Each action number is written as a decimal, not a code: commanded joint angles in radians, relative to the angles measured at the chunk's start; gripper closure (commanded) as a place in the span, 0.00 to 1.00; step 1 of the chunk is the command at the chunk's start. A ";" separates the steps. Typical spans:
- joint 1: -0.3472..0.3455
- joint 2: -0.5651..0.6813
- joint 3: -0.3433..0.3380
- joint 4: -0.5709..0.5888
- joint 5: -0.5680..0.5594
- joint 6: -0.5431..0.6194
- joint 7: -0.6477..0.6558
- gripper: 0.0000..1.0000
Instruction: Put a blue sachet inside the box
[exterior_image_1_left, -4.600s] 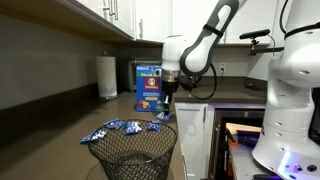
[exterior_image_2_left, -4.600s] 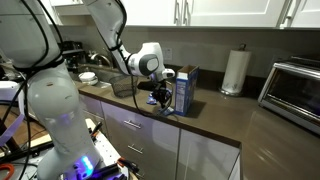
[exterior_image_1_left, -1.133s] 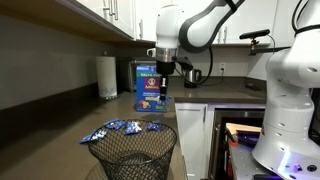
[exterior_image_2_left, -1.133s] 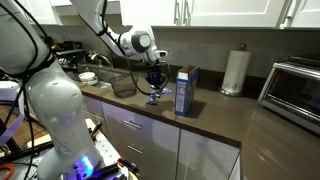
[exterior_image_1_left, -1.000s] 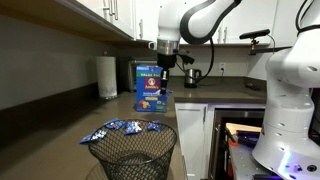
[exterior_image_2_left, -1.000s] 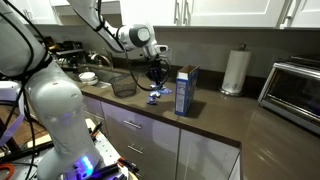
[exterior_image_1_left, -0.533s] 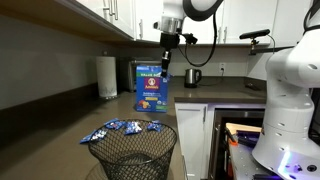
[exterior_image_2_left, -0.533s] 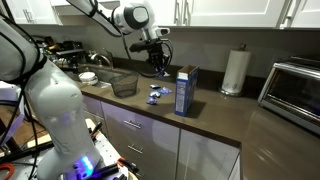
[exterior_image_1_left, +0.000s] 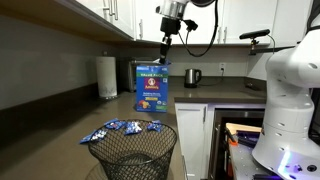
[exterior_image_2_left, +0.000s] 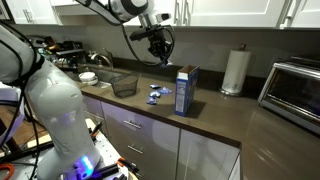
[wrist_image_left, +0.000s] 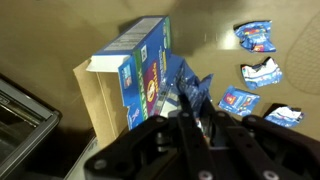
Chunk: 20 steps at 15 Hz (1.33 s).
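Observation:
The box (exterior_image_1_left: 151, 88) is a tall blue carton standing upright on the counter, also seen in an exterior view (exterior_image_2_left: 185, 90). In the wrist view its top (wrist_image_left: 103, 95) is open. My gripper (exterior_image_1_left: 165, 55) hangs in the air beside the box, shut on a blue sachet (wrist_image_left: 190, 95) that sticks out between the fingers (wrist_image_left: 193, 118). In an exterior view the gripper (exterior_image_2_left: 162, 57) is above and to the left of the box. Several more blue sachets (exterior_image_1_left: 118, 128) lie on the counter, also in the wrist view (wrist_image_left: 256, 72).
A black wire mesh basket (exterior_image_1_left: 133, 153) stands at the counter's near end and shows in an exterior view (exterior_image_2_left: 124, 85). A paper towel roll (exterior_image_1_left: 106, 77), a kettle (exterior_image_1_left: 193, 76) and a toaster oven (exterior_image_2_left: 295, 88) stand on the counter.
My gripper has risen from the sachet pile on the counter with a blue sachet in it and moved up beside the box.

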 joint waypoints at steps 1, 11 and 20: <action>-0.021 0.023 -0.013 0.057 0.013 -0.007 -0.020 0.90; -0.085 0.119 -0.057 0.151 0.003 0.057 0.013 0.88; -0.129 0.239 -0.060 0.172 -0.013 0.161 0.035 0.88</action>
